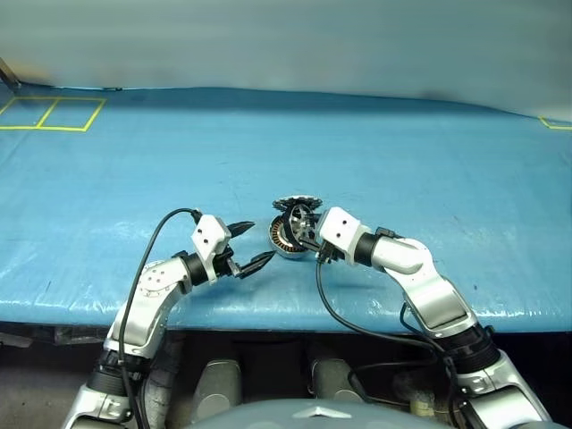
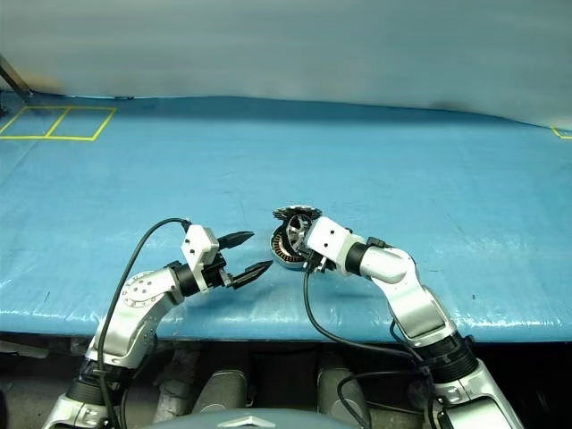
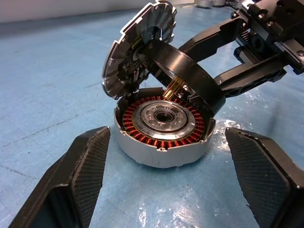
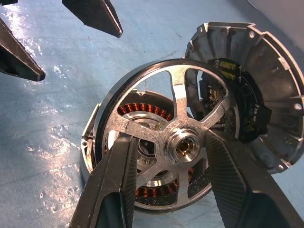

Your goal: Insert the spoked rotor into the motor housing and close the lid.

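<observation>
The right gripper (image 4: pixel 166 185) grasps the spoked rotor (image 4: pixel 183 142) by its spokes, tilted just above the motor housing (image 3: pixel 164 130), which sits on the blue table (image 1: pixel 402 161). The lid (image 3: pixel 135 52) stands open at the housing's 12 o'clock. The left gripper (image 1: pixel 248 246) — spread wide, empty — waits at its 9 o'clock.

Spoked rotor (image 4: pixel 183 142) over motor housing (image 4: pixel 142 111)
</observation>
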Available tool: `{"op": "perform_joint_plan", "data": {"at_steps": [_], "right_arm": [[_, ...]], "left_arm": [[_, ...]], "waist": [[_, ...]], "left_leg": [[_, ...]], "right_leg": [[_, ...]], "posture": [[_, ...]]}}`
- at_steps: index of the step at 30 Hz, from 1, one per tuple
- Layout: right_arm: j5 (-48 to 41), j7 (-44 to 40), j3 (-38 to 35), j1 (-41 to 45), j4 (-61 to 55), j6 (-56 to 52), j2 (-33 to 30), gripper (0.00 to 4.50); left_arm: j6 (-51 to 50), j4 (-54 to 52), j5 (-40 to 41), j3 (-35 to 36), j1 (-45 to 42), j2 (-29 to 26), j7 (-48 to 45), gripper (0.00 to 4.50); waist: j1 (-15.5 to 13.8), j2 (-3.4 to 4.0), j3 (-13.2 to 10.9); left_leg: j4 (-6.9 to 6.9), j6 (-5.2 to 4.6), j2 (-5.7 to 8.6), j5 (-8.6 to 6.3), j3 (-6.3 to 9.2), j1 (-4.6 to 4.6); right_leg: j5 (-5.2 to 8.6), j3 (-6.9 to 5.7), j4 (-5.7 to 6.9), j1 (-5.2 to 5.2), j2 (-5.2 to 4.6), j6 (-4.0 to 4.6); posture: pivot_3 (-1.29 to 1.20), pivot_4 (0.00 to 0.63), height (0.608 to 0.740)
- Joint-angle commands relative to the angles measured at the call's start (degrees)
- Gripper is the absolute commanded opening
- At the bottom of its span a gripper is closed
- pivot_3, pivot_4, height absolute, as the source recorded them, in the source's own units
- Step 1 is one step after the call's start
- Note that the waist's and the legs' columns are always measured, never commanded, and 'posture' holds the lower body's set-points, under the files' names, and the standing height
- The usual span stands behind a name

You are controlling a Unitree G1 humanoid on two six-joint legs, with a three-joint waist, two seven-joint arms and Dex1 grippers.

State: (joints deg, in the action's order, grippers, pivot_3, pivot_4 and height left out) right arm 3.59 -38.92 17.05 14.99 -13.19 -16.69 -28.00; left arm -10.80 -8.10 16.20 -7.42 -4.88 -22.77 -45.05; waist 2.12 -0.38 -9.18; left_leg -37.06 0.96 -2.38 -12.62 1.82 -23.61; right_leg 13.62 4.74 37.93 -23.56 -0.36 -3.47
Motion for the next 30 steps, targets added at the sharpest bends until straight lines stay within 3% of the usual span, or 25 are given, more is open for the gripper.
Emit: {"op": "perform_joint_plan", "data": {"at_steps": [1,3,8,21,24,30], "right_arm": [[0.19,-0.46,-0.19,0.67,-0.16,0.39,-0.22,1.8],[0.2,-0.27,-0.3,0.58,0.55,0.4,-0.02,1.8],[-0.07,-0.63,-0.18,0.35,0.26,-0.22,0.22,3.38],[-6.62,-0.99,-3.78,-0.18,-2.71,-0.38,3.56,3.38],[-7.82,-0.99,-3.47,-1.3,-2.18,0.13,4.37,2.8],[-6.95,1.83,-2.87,-2.39,-0.3,1.25,6.45,0.82]], "left_arm": [[1.1,-0.81,-0.1,-0.44,-0.1,0.34,-0.17,4.16],[1.14,-0.78,-0.12,-0.38,-0.07,0.4,-0.17,4.16],[1.01,-0.9,-0.05,-0.23,0.02,0.4,-0.13,4.16],[0.74,-1.06,0.12,0.02,0.15,0.33,0.01,4.16],[0.74,-1.14,0.13,0.09,0.21,0.42,0.2,4.16],[0.65,-1.48,0.13,0.21,0.52,0.36,0.42,4.16]], "waist": [[-0.01,0.0,0.0],[-0.01,0.0,0.0],[0.0,0.0,0.0],[0.03,0.0,0.0],[0.01,0.0,0.0],[0.1,0.0,0.0]], "left_leg": [[0.0,0.0,0.0,0.0,0.0,0.0],[0.0,0.0,0.0,0.0,0.0,0.0],[-0.01,0.0,0.0,0.0,0.0,0.0],[0.01,0.0,0.0,0.0,0.01,0.0],[0.01,0.0,0.0,0.0,0.01,0.0],[0.01,0.0,-0.01,0.0,0.01,0.0]], "right_leg": [[0.0,0.0,0.0,0.0,0.0,0.0],[0.0,0.0,0.0,0.0,0.0,0.0],[0.02,0.0,0.0,0.0,0.0,0.03],[0.0,0.0,0.0,0.0,0.0,0.0],[0.0,-0.01,0.0,0.0,0.0,-0.01],[0.0,0.0,0.01,-0.01,0.0,0.0]], "posture": [[0.0,0.15,0.74],[0.0,0.15,0.74],[0.0,0.15,0.74],[0.0,0.15,0.74],[0.0,0.15,0.74],[0.0,0.15,0.74]]}}
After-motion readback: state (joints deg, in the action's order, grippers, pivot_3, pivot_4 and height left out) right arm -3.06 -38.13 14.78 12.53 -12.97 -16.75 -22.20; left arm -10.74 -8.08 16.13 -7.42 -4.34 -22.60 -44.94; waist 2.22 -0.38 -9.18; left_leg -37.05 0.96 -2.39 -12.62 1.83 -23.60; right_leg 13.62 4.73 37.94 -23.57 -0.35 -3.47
